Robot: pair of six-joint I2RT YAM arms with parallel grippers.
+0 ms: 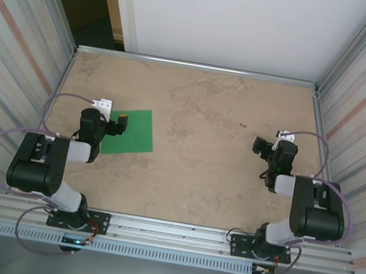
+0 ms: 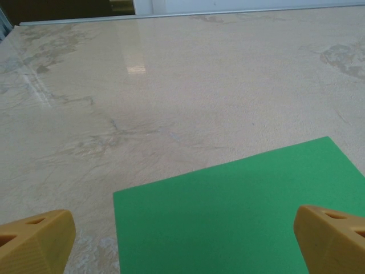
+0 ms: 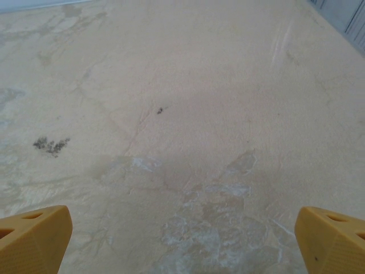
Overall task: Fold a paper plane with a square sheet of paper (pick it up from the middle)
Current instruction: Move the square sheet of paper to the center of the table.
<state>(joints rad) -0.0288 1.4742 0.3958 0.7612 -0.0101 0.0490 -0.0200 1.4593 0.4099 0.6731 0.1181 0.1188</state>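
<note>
While you look down from the top camera, you have the square sheet of paper (image 1: pixel 129 130) lying flat and unfolded on the left half of the table (image 1: pixel 211 99), turned a little so that its edges run at a slant to the table's sides. Your left gripper (image 1: pixel 114 122) sits at the sheet's left edge, and its tip reaches over the green. From the left wrist, the left gripper (image 2: pixel 182 242) has its jaws spread wide apart and holds nothing. One of its yellow fingertips (image 2: pixel 34 240) is over bare table just beside the sheet's far left corner, and the other is over the green on the right. The sheet (image 2: pixel 239 211) fills the space between them and runs away to a far corner at the right. The fingertips touch neither the paper nor the table.

Your right gripper (image 1: pixel 260 148) is on the right half of the table, well apart from the sheet. From the right wrist, the right gripper (image 3: pixel 182 242) is likewise spread wide and empty, over bare mottled tabletop. A small dark speck (image 3: pixel 160 110) and a darker smudge (image 3: pixel 51 145) mark the surface ahead of it.
</note>
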